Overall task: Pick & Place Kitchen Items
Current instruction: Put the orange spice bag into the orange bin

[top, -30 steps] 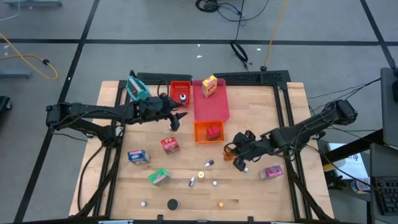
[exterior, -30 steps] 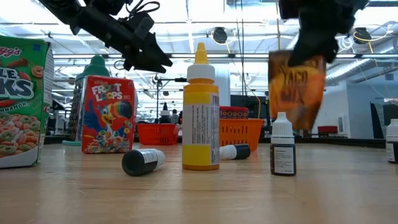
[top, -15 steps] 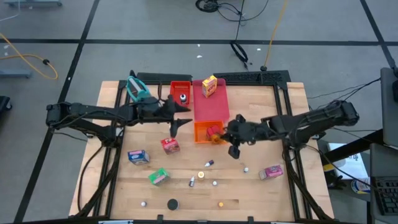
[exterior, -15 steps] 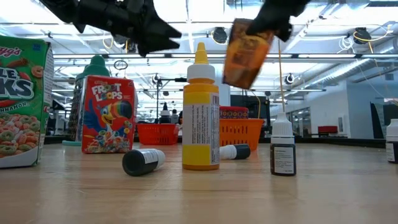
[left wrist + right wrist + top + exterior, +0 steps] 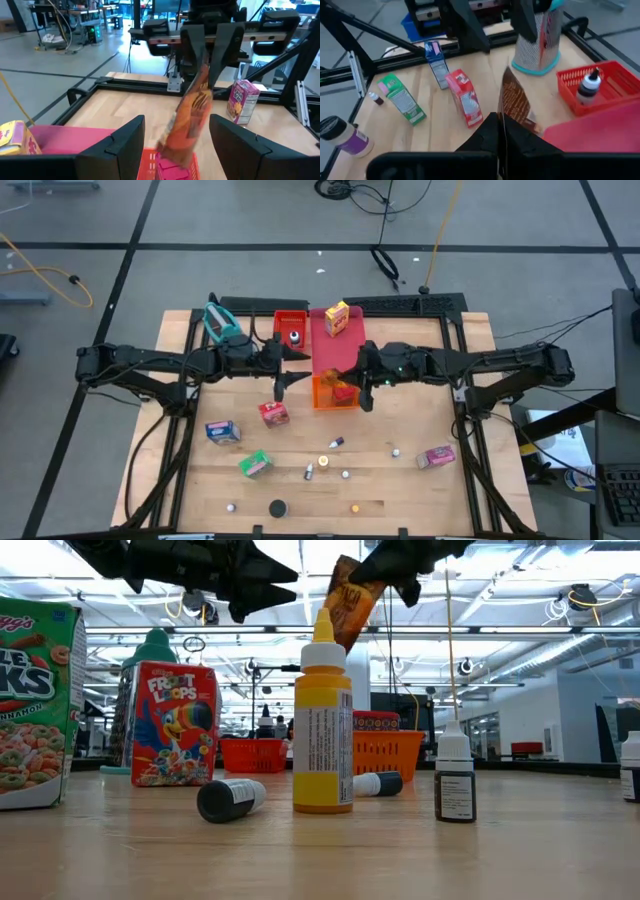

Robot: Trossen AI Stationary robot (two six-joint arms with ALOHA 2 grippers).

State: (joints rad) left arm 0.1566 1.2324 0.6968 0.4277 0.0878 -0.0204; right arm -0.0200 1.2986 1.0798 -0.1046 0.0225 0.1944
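Note:
My right gripper [image 5: 353, 380] is shut on an orange-brown packet [image 5: 190, 120] and hangs over the orange tray [image 5: 322, 392], which holds a red item. The low view shows the packet [image 5: 346, 606] high above the yellow bottle [image 5: 322, 725]. My left gripper [image 5: 291, 368] is open and empty. It hovers just left of the orange tray and faces the packet, its fingers [image 5: 122, 145] partly open. A red cereal box [image 5: 273, 413], a blue box [image 5: 221, 431], a green box [image 5: 254, 465] and a pink packet [image 5: 436, 456] rest on the table. My right gripper [image 5: 499, 131] pinches the packet's upper end [image 5: 202, 67] between its two fingers. The fingers slant down from the table's right side. The packet hangs tilted below them, lifted clear above the orange tray.
A pink tray [image 5: 340, 350] carries a yellow-orange box [image 5: 337, 318]. A red tray [image 5: 291, 326] holds a small bottle. The teal-framed mesh basket [image 5: 220, 323] stands at the far left. Small bottles and caps [image 5: 327, 470] are scattered near the front edge.
My right gripper has carried the packet from the table's right side toward the left and far edge, rising as it went, until it hangs over the orange tray. My left gripper has risen a little and stayed open.

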